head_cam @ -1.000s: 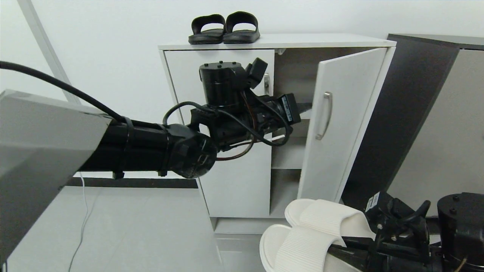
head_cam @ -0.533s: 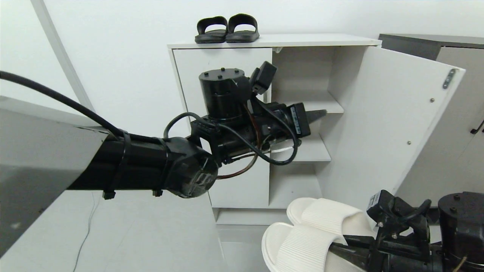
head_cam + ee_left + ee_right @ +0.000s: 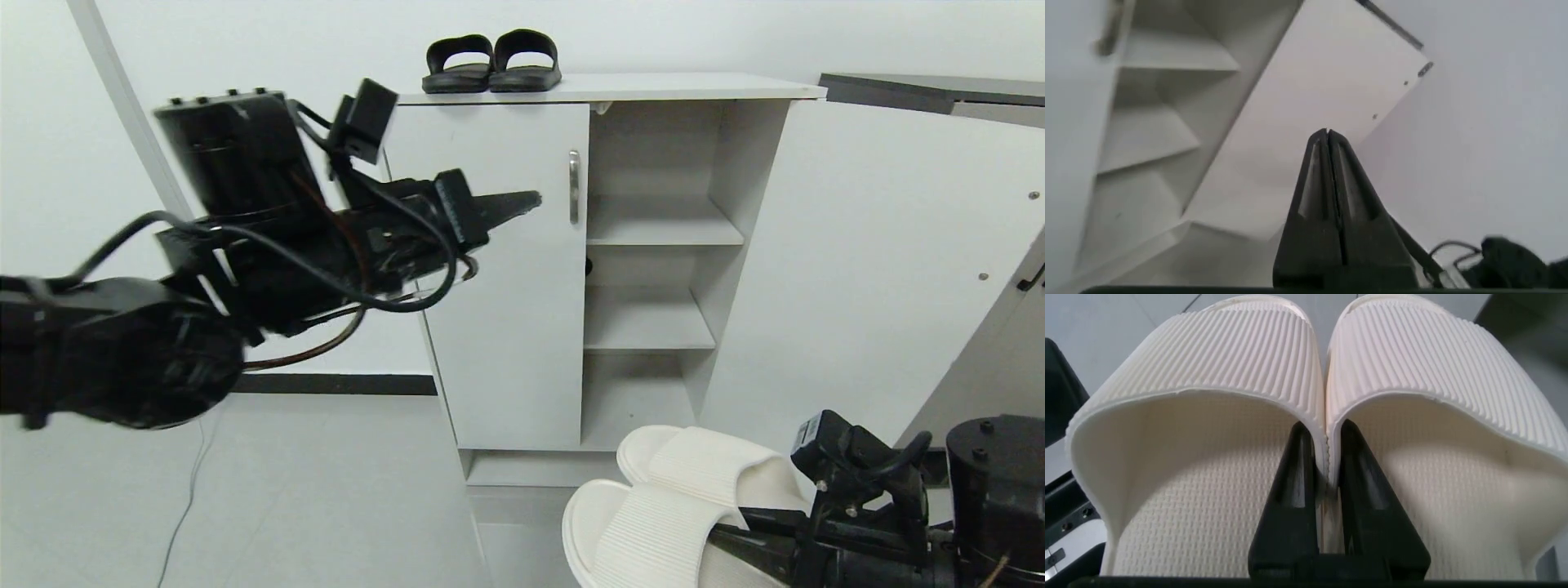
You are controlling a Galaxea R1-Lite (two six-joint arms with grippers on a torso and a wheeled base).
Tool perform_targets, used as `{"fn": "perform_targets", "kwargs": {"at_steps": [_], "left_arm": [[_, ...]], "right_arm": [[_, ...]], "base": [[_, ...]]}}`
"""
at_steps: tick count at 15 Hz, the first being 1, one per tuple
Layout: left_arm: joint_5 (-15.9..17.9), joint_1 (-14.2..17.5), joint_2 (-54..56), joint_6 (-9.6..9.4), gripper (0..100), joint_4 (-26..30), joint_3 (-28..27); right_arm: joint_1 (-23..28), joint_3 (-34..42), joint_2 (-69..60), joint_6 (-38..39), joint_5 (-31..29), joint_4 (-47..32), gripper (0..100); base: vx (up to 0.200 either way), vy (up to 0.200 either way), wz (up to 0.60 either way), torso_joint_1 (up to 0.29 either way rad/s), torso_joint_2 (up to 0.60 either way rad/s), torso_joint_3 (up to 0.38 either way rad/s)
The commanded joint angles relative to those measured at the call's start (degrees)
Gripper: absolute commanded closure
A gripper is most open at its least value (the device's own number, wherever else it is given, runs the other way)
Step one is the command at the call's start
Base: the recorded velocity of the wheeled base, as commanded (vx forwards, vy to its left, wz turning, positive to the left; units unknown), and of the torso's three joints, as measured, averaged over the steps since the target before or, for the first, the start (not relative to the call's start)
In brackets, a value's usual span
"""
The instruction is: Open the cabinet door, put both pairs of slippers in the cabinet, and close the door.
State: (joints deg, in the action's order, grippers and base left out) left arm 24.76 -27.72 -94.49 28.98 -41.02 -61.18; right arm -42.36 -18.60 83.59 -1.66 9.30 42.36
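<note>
A white cabinet (image 3: 506, 327) stands against the wall with its right door (image 3: 882, 278) swung wide open, showing three bare shelves (image 3: 645, 322). A pair of black slippers (image 3: 492, 62) sits on its top. My left gripper (image 3: 526, 200) is shut and holds nothing, in front of the closed left door (image 3: 522, 269); in the left wrist view its fingers (image 3: 1327, 196) press together before the open door (image 3: 1315, 122). Low at the right, my right gripper (image 3: 1323, 449) is shut on the pair of white slippers (image 3: 678, 498), pinching their inner walls (image 3: 1327, 400) together.
A grey cabinet (image 3: 980, 122) stands to the right, behind the open door. A metal handle (image 3: 574, 186) runs down the closed left door. Pale floor (image 3: 326, 506) lies before the cabinet, with a thin cable (image 3: 184, 498) at the left.
The right door has swung from partly open to wide open. My left arm has drawn back leftward, away from the cabinet opening. The head view shifted. The right gripper still holds the white slippers.
</note>
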Motion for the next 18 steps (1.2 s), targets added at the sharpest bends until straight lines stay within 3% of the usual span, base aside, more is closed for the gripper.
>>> {"fn": "perform_targets", "kwargs": {"at_steps": [1, 2, 5, 7, 8, 10, 13, 14, 15, 16, 17, 18], "left_arm": [[-0.06, 7.51, 18.64, -2.79, 100, 2.96, 15.48], [-0.50, 9.00, 21.28, -3.49, 100, 3.40, 18.21], [-6.21, 15.59, 37.62, -6.65, 100, 8.68, 33.06], [-7.71, 16.56, 47.03, -9.73, 100, 17.29, 39.04], [-10.35, 16.47, 51.25, -11.14, 100, 21.25, 40.97], [-20.19, 16.56, 58.37, -13.86, 100, 28.54, 44.05], [-33.02, 16.74, 63.55, -14.04, 100, 29.77, 49.67], [-34.78, 17.88, 65.05, -14.39, 100, 29.77, 50.99], [-35.92, 22.80, 68.91, -16.23, 100, 30.04, 53.71], [-36.01, 25.26, 70.85, -17.38, 100, 30.04, 55.30], [-36.10, 29.04, 74.63, -19.75, 100, 30.21, 57.14], [-36.01, 30.53, 77.35, -21.33, 100, 30.91, 58.46]], "right_arm": [[0.00, 0.06, 0.08, -0.01, 0.01, 0.00, 100], [-0.09, 0.06, 0.08, -0.01, 0.01, 0.00, 100], [0.00, 0.06, 0.08, -0.01, 0.01, 0.09, 100], [0.00, -0.03, 0.08, 0.08, 0.01, 0.09, 100], [0.00, -0.03, 0.08, 0.08, 0.01, 0.09, 100], [0.00, -0.21, 0.08, 0.08, -0.07, 0.09, 100], [0.00, -1.61, 2.28, 0.60, -0.34, 0.09, 100], [0.00, -2.05, 2.89, 0.87, -0.34, 0.18, 100], [0.00, -3.19, 4.39, 1.57, -0.78, 0.18, 100], [0.00, -3.81, 5.09, 2.19, -1.92, 0.18, 100], [-0.18, -6.09, 6.94, 4.47, -6.31, 0.18, 100], [-0.97, -8.29, 8.78, 6.93, -10.44, 0.26, 100]], "base": [[0.000, 0.000, 0.00, 0.000, 0.00, 0.000], [0.000, 0.000, 0.00, 0.000, 0.00, 0.000], [0.000, 0.000, 0.00, 0.000, 0.00, 0.000], [0.000, 0.000, 0.00, 0.000, 0.00, 0.000], [0.000, 0.000, 0.00, 0.000, 0.00, 0.000], [0.000, 0.000, 0.00, 0.000, 0.00, 0.000], [0.000, 0.000, 0.00, 0.000, 0.00, 0.000], [0.000, 0.000, 0.00, 0.000, 0.00, 0.000], [0.000, 0.000, 0.00, 0.000, 0.00, 0.000], [0.000, 0.000, 0.00, 0.000, 0.00, 0.000], [0.000, 0.000, 0.00, 0.000, 0.00, 0.000], [0.000, 0.000, 0.00, 0.000, 0.00, 0.000]]}}
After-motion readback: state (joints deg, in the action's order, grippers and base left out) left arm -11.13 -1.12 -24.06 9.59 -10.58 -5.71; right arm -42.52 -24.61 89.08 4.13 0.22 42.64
